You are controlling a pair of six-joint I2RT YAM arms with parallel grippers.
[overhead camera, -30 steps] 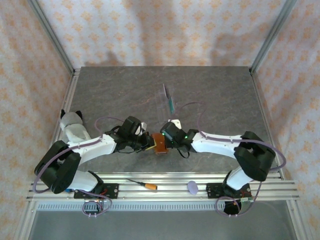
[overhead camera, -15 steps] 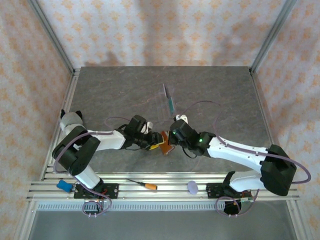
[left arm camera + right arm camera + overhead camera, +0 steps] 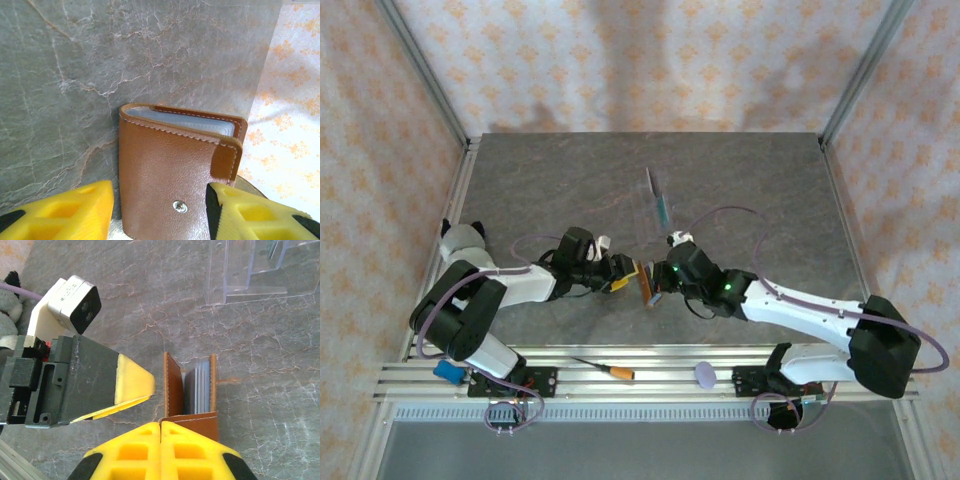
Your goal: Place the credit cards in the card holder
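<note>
Left of the card holder (image 3: pixel 175 165): my left hand (image 3: pixel 625 275), released. Its yellow fingers (image 3: pixel 75 205) stand one to each side of the snap face. A gap shows between the left finger and the cover. The right finger overlaps the cover's edge in the wrist view, and I cannot tell whether it touches. I judge this spread stance leaves room for the holder to be re-gripped or opened.

Centre: the card holder, over the near middle of the worktop (image 3: pixel 770 190) and standing on edge. The face with the snap (image 3: pixel 180 205) is turned toward my left hand. Its greyish pockets (image 3: pixel 197 387) face upward between the two covers. From above, its long axis runs near to far, and it appears unfastened.

Right of the card holder: my right hand (image 3: pixel 160 426), clenched. Its fingertips meet at the cover's near corner, with nothing between them.

Beyond the card holder: a clear tray (image 3: pixel 247 270) with the teal card (image 3: pixel 662 208) upright in it, not yet loaded.
</note>
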